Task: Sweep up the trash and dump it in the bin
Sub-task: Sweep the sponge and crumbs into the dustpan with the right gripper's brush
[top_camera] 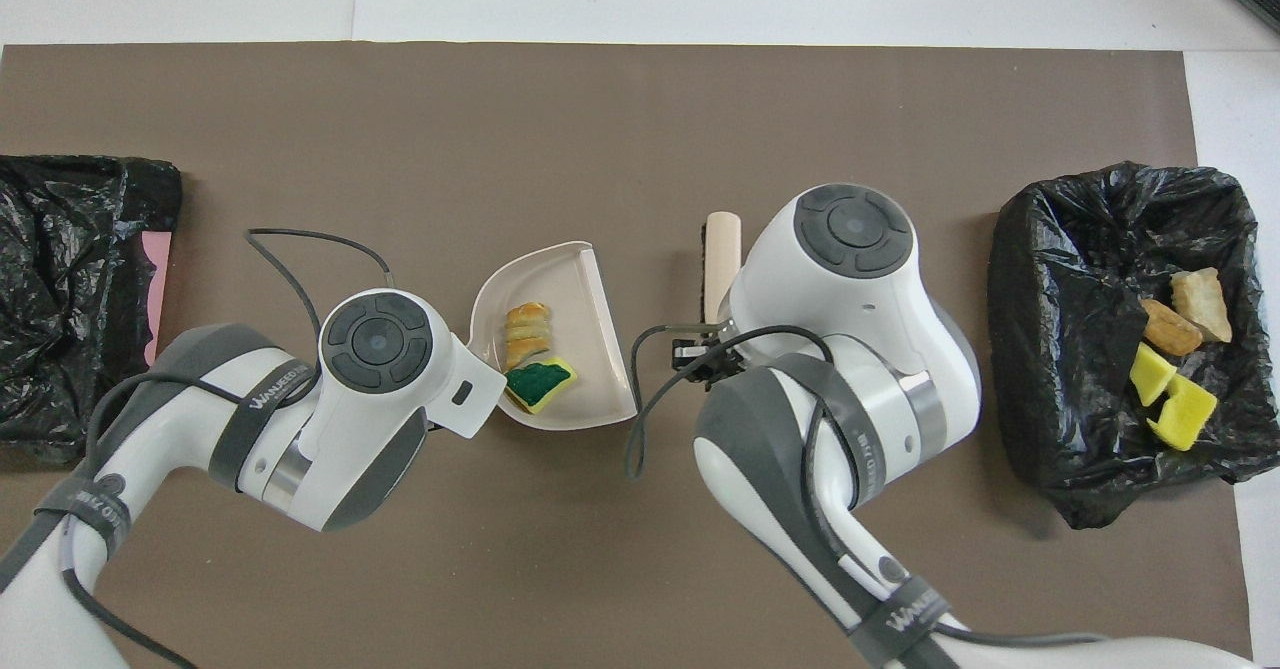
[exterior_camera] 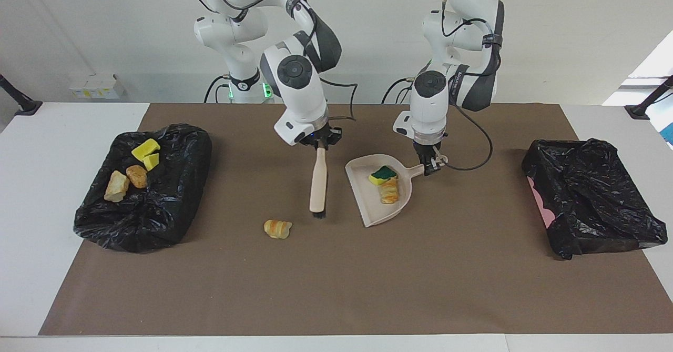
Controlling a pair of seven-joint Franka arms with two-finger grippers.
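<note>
Right gripper (exterior_camera: 319,145) is clamped on the brush (exterior_camera: 318,183) handle; brush hangs bristles-down beside the dustpan's open mouth, not touching it. Left gripper (exterior_camera: 432,167) is clamped on the dustpan (exterior_camera: 376,212) handle. In the pan: green-topped sponge (exterior_camera: 383,174) and a croissant (exterior_camera: 389,190), touching, near the handle end. The croissant's long axis runs roughly parallel to the pan's mouth edge. Loose croissant (exterior_camera: 277,229) lies mid-mat, toward the mat's edge away from the robots, long axis along that edge. Four more bits sit in the bin (exterior_camera: 173,215) at the right arm's end.

Risks: tipping the pan mouth-down while carrying could slide both bits out; the loose croissant may roll off the brush.
</note>
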